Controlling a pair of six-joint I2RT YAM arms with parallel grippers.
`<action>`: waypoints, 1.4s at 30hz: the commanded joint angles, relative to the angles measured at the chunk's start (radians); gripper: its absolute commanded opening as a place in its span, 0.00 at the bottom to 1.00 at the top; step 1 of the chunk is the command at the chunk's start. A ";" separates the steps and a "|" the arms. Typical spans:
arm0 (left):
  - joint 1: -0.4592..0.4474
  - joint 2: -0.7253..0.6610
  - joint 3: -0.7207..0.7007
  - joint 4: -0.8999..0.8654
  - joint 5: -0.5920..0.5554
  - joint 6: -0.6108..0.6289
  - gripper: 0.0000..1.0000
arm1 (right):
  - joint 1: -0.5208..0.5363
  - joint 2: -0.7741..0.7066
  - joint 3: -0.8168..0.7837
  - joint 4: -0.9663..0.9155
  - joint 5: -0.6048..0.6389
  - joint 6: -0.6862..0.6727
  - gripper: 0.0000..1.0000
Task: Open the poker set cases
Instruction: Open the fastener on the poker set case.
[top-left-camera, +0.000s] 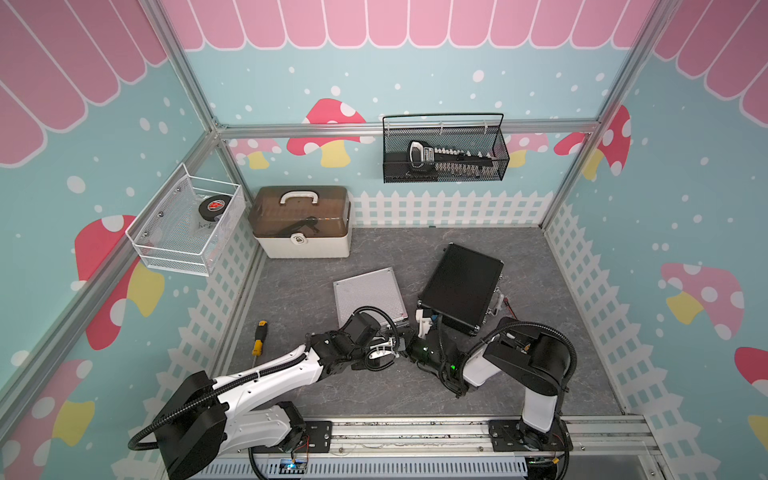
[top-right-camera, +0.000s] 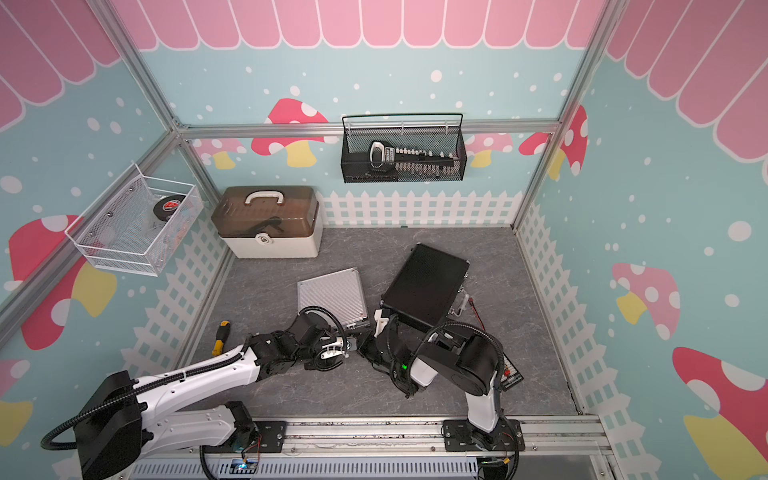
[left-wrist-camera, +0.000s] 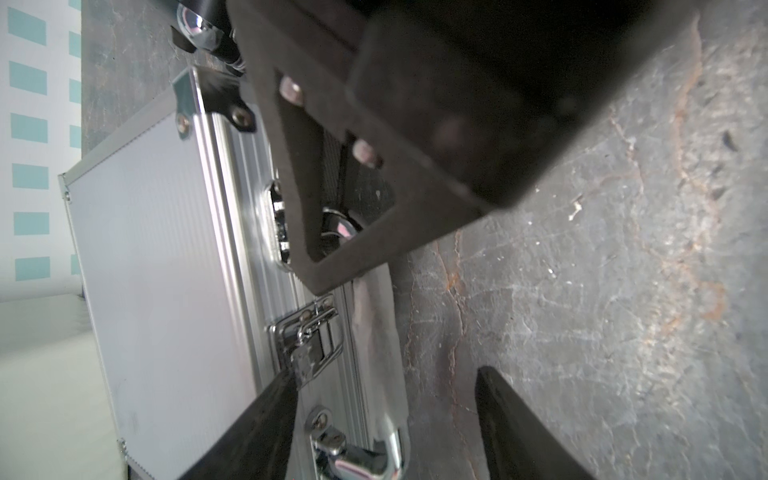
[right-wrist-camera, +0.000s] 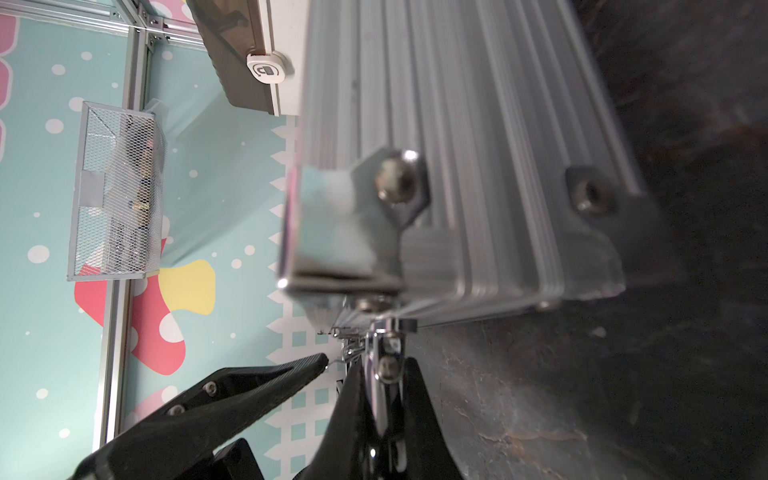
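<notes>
Both top views show two closed poker set cases lying on the grey floor, a smaller silver case (top-left-camera: 368, 293) (top-right-camera: 332, 293) and a larger black case (top-left-camera: 463, 284) (top-right-camera: 426, 280) to its right. My left gripper (top-left-camera: 388, 343) (left-wrist-camera: 388, 374) stands open at the silver case's front edge. One of its fingers (left-wrist-camera: 270, 411) touches the metal latch (left-wrist-camera: 309, 338), and the other is over bare floor. My right gripper (top-left-camera: 406, 334) (right-wrist-camera: 384, 386) is shut on the silver case's chrome handle (right-wrist-camera: 386, 365), right beside the left gripper. The silver case's ribbed side (right-wrist-camera: 457, 124) fills the right wrist view.
A beige box with a brown lid (top-left-camera: 301, 222) stands at the back left. A yellow-handled screwdriver (top-left-camera: 259, 336) lies by the left wall. A white mesh basket (top-left-camera: 187, 228) hangs on the left wall and a black one (top-left-camera: 444, 149) on the back wall.
</notes>
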 joint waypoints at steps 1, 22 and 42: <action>-0.017 0.012 0.007 -0.050 0.055 0.033 0.67 | 0.001 -0.009 0.011 0.177 0.015 0.002 0.00; -0.029 0.049 0.022 -0.086 0.065 0.027 0.66 | 0.001 0.010 0.000 0.220 0.024 0.011 0.00; -0.029 -0.121 0.008 -0.035 0.093 -0.019 0.81 | 0.012 0.075 -0.058 0.245 0.052 0.074 0.07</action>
